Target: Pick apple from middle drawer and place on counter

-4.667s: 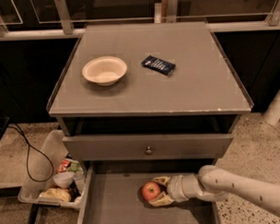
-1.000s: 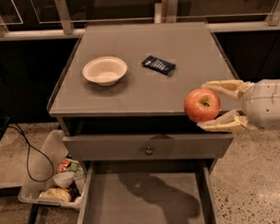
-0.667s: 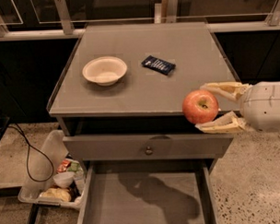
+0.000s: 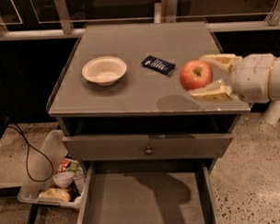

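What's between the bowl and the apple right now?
In the camera view, a dark packet on the counter; the hand holds the apple above its right edge.

The cream, matt, plastic-looking gripper (image 4: 202, 76) hangs over the right front edge of the smooth grey counter top (image 4: 144, 93), which has a soft sheen. Its fingers clasp the small round red-and-yellow apple (image 4: 196, 75), whose skin is smooth and faintly glossy. Left of the gripper sits a matt, paper-like beige bowl (image 4: 104, 70). Below it, the wide grey drawer box (image 4: 143, 201) looks dull and smooth.
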{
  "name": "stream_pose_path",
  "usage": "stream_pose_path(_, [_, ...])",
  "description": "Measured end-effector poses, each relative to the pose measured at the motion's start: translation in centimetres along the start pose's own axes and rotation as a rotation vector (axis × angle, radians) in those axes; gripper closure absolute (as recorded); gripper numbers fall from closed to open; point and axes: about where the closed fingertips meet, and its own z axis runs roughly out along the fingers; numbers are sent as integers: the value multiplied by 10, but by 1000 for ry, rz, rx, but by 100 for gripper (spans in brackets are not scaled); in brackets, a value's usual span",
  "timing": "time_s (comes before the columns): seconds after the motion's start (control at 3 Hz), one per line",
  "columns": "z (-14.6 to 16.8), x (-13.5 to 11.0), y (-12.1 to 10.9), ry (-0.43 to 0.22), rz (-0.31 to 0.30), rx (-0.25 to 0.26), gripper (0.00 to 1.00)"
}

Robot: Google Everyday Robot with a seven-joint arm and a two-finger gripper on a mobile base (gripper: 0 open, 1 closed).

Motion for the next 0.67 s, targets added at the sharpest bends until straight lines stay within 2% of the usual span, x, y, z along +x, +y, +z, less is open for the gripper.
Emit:
stream_pose_path(0.33, [15, 0, -45, 5, 70, 78, 100])
stream_pose_path(0.67, [26, 19, -71, 12, 161, 141, 100])
